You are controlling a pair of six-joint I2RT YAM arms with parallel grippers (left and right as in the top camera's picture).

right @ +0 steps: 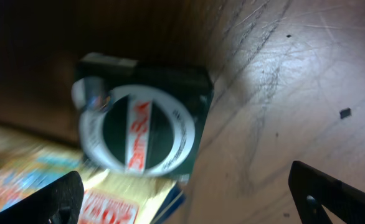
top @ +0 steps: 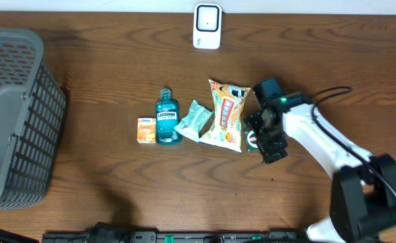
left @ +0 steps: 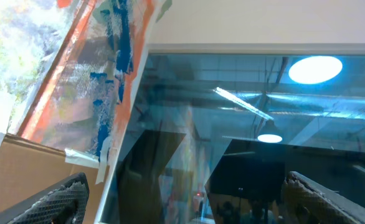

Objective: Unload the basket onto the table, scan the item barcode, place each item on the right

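Centre-right of overhead frame, beneath right gripper [top: 265,138]: small dark carton [right: 142,134]. Looks light, stiff, smooth; best taken across narrow sides. Jaws wide apart, empty.

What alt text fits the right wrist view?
A dark green box with a round white-ringed label lies on the wooden table, ahead of the open right gripper. A blurred orange snack bag shows at lower left.

Overhead even, sharp; R wrist dim, blurred.
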